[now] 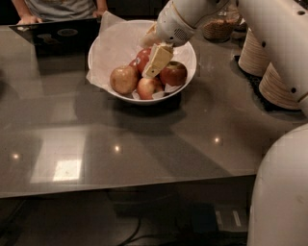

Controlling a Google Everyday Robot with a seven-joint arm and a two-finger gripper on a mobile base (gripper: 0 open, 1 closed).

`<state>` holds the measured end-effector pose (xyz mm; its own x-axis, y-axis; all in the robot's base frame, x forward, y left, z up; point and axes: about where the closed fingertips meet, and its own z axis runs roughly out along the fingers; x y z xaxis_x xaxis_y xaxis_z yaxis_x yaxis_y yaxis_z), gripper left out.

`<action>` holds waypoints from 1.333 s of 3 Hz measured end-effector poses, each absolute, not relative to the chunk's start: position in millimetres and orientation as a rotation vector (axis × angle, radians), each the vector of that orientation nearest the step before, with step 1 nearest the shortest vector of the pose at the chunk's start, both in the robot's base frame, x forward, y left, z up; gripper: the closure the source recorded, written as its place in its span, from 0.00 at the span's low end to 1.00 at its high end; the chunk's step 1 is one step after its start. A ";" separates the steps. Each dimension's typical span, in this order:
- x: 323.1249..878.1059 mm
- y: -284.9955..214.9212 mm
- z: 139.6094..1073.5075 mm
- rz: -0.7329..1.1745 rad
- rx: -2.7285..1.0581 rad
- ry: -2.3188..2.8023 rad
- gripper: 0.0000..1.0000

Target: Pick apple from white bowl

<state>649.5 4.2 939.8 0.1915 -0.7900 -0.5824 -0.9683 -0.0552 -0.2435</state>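
Gripper (157, 61) hangs low over the far middle of the table (159, 144).

- Table top: dark grey and glossy, spreading wide to either side of the gripper and on toward the camera.
- Camera-ward and to view-left of the gripper: a bright square light patch (67, 169) reflected in the surface, with small light spots (117, 149) scattered near it.
- Far view-left of the gripper, at the back edge: a dark laptop (57, 34), with a person in a grey shirt (60, 6) behind it.
- View-right of the gripper: a wicker basket (219, 30) at the back, and stacks of pale plates (253, 56) nearer.
- Below the front edge of the table: dim floor with cables (132, 230).
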 end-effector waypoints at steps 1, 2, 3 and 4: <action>655.0 -1.5 927.3 0.295 -1.898 1.677 0.29; 663.1 -6.6 915.1 0.200 -1.892 1.697 0.29; 665.9 -7.3 913.4 0.186 -1.887 1.703 0.30; 665.9 -7.3 913.3 0.186 -1.887 1.703 0.49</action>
<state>665.9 -7.3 913.3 0.1738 -0.8641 -0.4723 -0.9458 -0.0129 -0.3244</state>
